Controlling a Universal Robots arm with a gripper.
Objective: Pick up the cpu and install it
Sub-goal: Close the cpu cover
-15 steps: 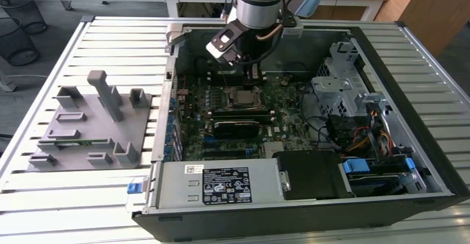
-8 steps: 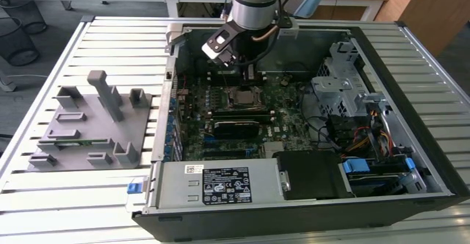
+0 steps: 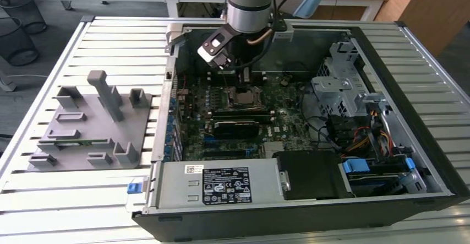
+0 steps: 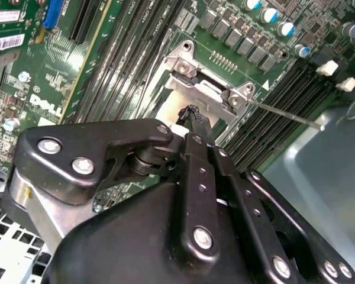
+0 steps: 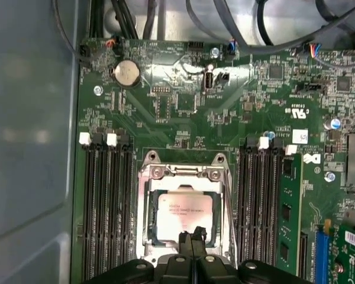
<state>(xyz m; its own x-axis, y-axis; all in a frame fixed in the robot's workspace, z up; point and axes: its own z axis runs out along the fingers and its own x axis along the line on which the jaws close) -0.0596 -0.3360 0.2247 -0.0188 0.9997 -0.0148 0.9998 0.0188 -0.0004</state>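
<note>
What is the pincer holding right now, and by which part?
Nothing. The pincer is shut empty over the edge of the cpu, which lies flat in the socket.

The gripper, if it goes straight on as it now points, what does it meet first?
Probably the cpu, lying in its socket; the gripper points at its edge. The gap between them is unclear.

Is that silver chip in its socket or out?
In: the cpu lies flat within the metal socket frame, the gripper at its edge.

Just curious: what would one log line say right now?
chip: in socket | claw: shut, at chip's edge
</note>
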